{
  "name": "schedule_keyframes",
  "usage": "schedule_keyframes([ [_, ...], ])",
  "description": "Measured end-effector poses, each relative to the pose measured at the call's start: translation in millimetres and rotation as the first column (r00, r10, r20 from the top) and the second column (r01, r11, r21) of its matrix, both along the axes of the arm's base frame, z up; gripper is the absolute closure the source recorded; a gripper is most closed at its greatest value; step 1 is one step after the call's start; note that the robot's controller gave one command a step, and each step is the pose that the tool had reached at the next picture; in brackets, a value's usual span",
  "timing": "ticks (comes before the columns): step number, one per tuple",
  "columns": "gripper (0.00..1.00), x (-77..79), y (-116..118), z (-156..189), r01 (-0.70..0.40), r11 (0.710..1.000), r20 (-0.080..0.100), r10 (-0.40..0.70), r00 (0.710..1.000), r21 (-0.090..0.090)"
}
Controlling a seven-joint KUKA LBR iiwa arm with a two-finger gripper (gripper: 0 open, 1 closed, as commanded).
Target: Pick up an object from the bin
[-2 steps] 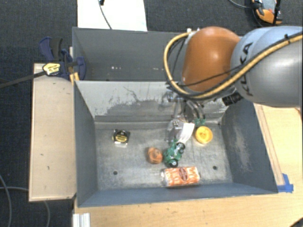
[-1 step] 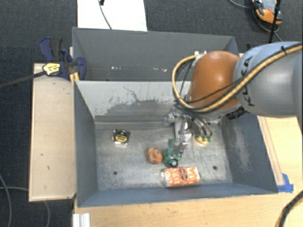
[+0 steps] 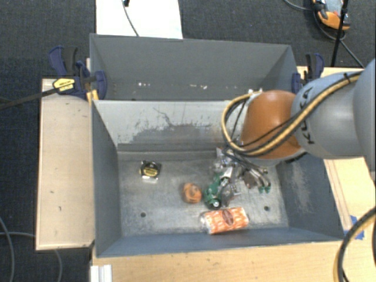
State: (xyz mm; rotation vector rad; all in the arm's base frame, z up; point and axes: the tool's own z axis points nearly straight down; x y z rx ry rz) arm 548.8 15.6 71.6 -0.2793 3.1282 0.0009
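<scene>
**Mia:** Where is the gripper (image 3: 228, 178) in the camera view?

**Tom:** A bit right of the middle of the frame, low down in the bin (image 3: 176, 69). The arm (image 3: 329, 122) comes in from the right.

**Mia:** Is it spread or pressed together?

**Tom:** I cannot tell. Its tip is a dark jumble from up here.

**Mia:** What is closest to it?

**Tom:** A green toy (image 3: 213, 192). It lies just below the gripper and a little to the left. It looks like they touch, but I cannot be sure.

**Mia:** Which way does the green toy lie?

**Tom:** Its long side is slanted. It runs from the upper right, by the gripper, down to the lower left.

**Mia:** So what should the gripper do?

**Tom:** I think it has to go down and a tiny bit left, and turn so it closes across that slant.

**Mia:** How many things are in the bin?

**Tom:** Four, I count. One green toy. One brown lump (image 3: 191, 192) just to its left. One orange packet (image 3: 225, 220) just below it, near the front wall. One yellow and black thing (image 3: 150, 170), well apart on the left.

**Mia:** Anything else green?

**Tom:** A small green bit shows to the right of the gripper. I cannot tell what it belongs to.
</scene>
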Motion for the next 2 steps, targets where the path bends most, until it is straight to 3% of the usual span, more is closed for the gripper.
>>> schedule_keyframes([
  [1, 1.0, 0.0, 0, 0, 0.001, 1.0, 0.0, -0.001, 1.0, 0.0],
  [2, 1.0, 1.6, -3, 46, -0.006, 1.0, -0.006, 0.006, 1.0, 0.0],
])
